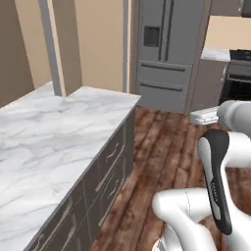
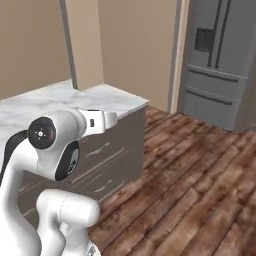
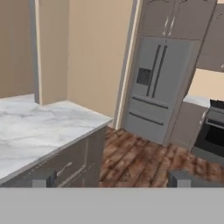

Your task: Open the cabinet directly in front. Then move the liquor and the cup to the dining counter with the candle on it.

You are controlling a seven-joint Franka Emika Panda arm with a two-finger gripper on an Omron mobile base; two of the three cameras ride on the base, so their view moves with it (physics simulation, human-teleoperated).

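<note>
A long counter with a white grey-veined marble top and grey drawer fronts with silver pulls fills the left; it looks like the dining counter. My gripper is open, its two dark fingertips wide apart with nothing between them, hanging over the wooden floor just right of the counter's end. The arm's white hand points forward at about counter height. The liquor, the cup and the candle are out of view. Whether the shut dark doors above the fridge are the cabinet I cannot tell.
A grey French-door fridge stands at the back. A dark stove and a low counter sit to its right. A beige column meets the counter's far end. Wooden floor lies open to the right.
</note>
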